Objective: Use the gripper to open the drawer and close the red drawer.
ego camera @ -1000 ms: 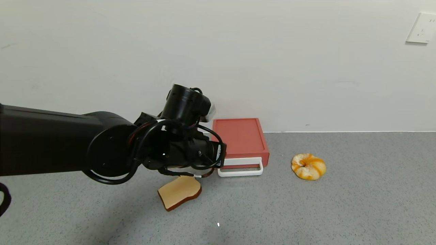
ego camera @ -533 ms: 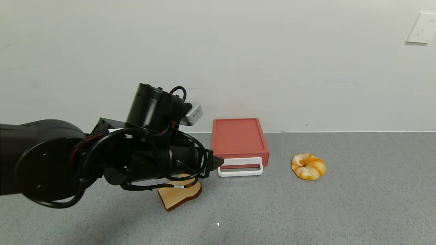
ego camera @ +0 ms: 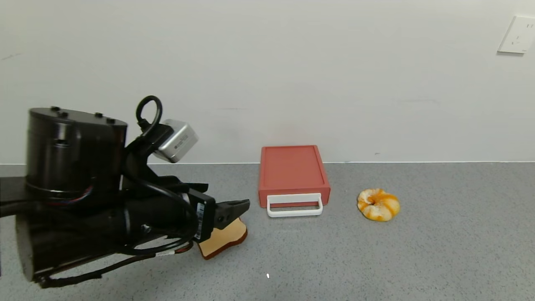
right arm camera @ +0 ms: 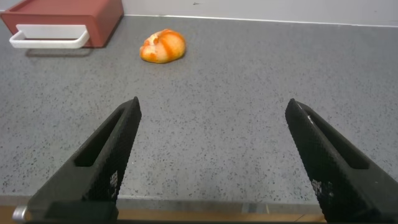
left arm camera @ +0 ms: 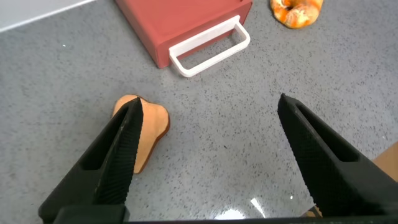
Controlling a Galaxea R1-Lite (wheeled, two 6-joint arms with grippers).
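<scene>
The red drawer (ego camera: 292, 169) is a flat salmon-red box against the wall, its front flush, with a white loop handle (ego camera: 294, 205) facing me. It also shows in the left wrist view (left arm camera: 180, 18) and the right wrist view (right arm camera: 62, 12). My left gripper (ego camera: 243, 205) is open and empty, left of the handle and clear of it, above a bread slice (ego camera: 223, 240). In its own view the left gripper (left arm camera: 208, 102) has its jaws wide apart over the table. My right gripper (right arm camera: 212, 104) is open and empty, low near the table's front edge, out of the head view.
A bread roll (ego camera: 378, 204) lies right of the drawer, also seen in the right wrist view (right arm camera: 163, 46). The bread slice (left arm camera: 149, 124) lies by one left finger. A white wall (ego camera: 334, 83) rises right behind the drawer. A wall socket (ego camera: 518, 34) is at the upper right.
My left arm has drawn back to the left, away from the drawer handle, and its open fingers now show. The drawer, bread and roll have not moved.
</scene>
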